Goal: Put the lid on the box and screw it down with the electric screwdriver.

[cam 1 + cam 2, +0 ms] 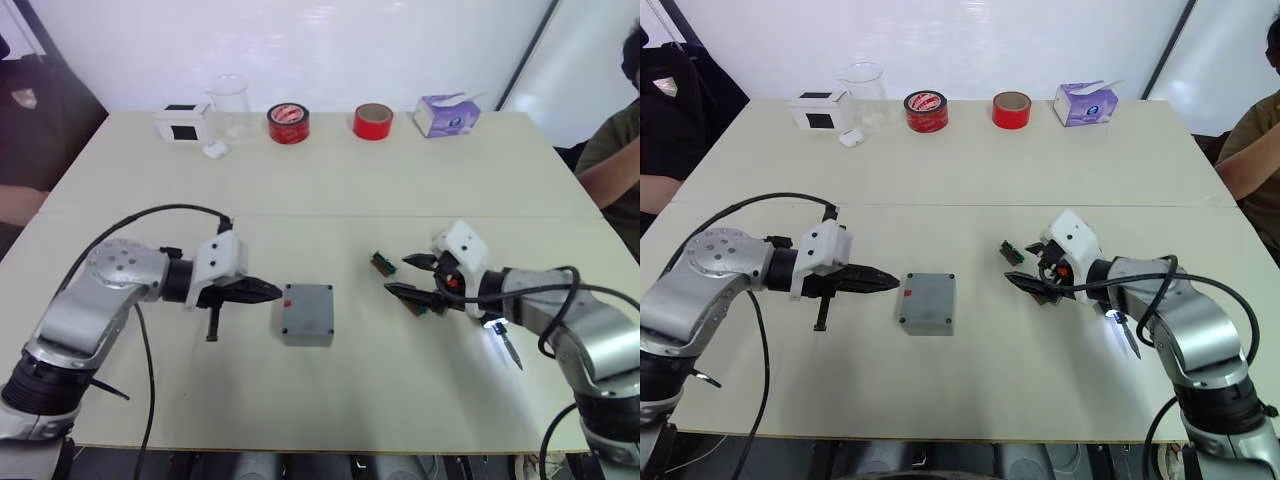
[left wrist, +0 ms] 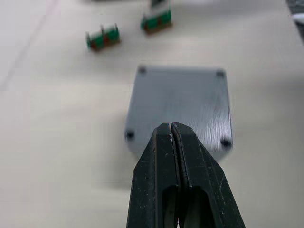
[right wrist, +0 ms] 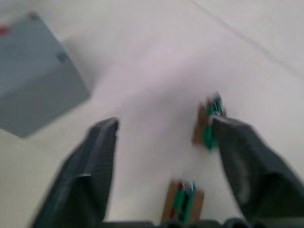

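Left wrist view: brushed-grey square lid (image 2: 180,102) on box; left gripper (image 2: 171,128) closed, right gripper (image 1: 412,276) open.

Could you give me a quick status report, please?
Left tool shut at lidded box. Right tool open over green parts. Screwdriver lying untouched.

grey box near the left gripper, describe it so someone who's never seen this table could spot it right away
On the beige table, look at the near half, just ahead of the shut left gripper. The grey box sits there, square, with its lid on and a dark screw hole at each corner. A small red mark on one side sets it apart from the white box at the far edge.
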{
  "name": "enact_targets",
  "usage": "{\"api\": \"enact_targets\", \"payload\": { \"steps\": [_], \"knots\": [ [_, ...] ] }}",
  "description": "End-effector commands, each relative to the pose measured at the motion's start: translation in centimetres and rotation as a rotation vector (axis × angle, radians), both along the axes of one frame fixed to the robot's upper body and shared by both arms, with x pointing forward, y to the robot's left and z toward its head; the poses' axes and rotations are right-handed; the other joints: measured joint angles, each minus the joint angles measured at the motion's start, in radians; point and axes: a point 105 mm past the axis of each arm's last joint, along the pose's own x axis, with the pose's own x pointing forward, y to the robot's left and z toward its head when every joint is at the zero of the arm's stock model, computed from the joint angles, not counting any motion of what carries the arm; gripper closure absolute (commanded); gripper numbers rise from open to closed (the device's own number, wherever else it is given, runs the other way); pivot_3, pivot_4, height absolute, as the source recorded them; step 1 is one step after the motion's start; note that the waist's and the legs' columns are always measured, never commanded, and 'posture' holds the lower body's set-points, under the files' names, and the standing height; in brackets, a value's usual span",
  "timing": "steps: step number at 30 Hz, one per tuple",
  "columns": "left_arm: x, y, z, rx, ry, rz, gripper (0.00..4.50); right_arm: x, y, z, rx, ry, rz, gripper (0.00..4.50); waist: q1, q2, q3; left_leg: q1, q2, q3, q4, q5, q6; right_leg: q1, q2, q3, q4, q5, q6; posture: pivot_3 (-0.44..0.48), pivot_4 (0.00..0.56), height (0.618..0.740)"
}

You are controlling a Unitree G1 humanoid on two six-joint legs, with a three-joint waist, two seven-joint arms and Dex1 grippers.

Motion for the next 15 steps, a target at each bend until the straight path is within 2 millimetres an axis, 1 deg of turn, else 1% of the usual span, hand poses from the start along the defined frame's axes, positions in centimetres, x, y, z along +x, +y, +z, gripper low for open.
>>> {"api": "enact_targets", "payload": {
  "steps": [1,3,7,14,15],
  "knots": [
    [0.0,-1.0,1.4,-0.041,-0.034,-0.022,4.5,-0.1,0.0,-0.3,0.033,-0.036,-0.042,0.24,0.0,0.0,0.0,0.0,0.0,0.0,0.0,0.0,0.0,0.0,0.001,0.0,0.0,0.0,0.0,0.0,0.15,0.739],
    [0.2,-1.2,1.3,-0.035,-0.04,-0.023,4.5,0.3,-0.4,-0.9,0.032,-0.036,-0.075,0.24,0.0,0.0,0.0,0.0,0.0,0.0,0.0,0.0,0.0,0.0,0.001,0.0,0.0,0.0,0.0,0.0,0.15,0.739],
    [0.4,-1.6,1.6,-0.044,-0.041,-0.034,4.5,0.5,-0.5,-1.4,0.065,-0.014,-0.096,0.24,0.001,0.0,0.0,0.0,0.0,0.0,0.0,0.0,0.0,0.0,0.001,0.0,0.0,0.0,0.0,0.0,0.15,0.739],
    [0.6,-1.7,1.6,-0.04,-0.046,-0.033,4.5,0.7,-0.7,-1.9,0.075,0.0,-0.109,0.24,0.002,0.0,0.0,0.0,0.0,0.0,0.0,0.0,0.0,0.0,0.001,0.0,0.0,0.0,0.0,0.0,0.15,0.739],
    [0.6,-1.7,1.6,-0.039,-0.047,-0.032,4.5,0.7,-0.7,-1.9,0.074,0.002,-0.109,0.67,0.002,0.0,0.0,0.0,0.0,0.0,0.0,0.0,0.0,0.0,0.001,0.0,0.0,0.0,0.0,0.0,0.15,0.739]
  ]
}}
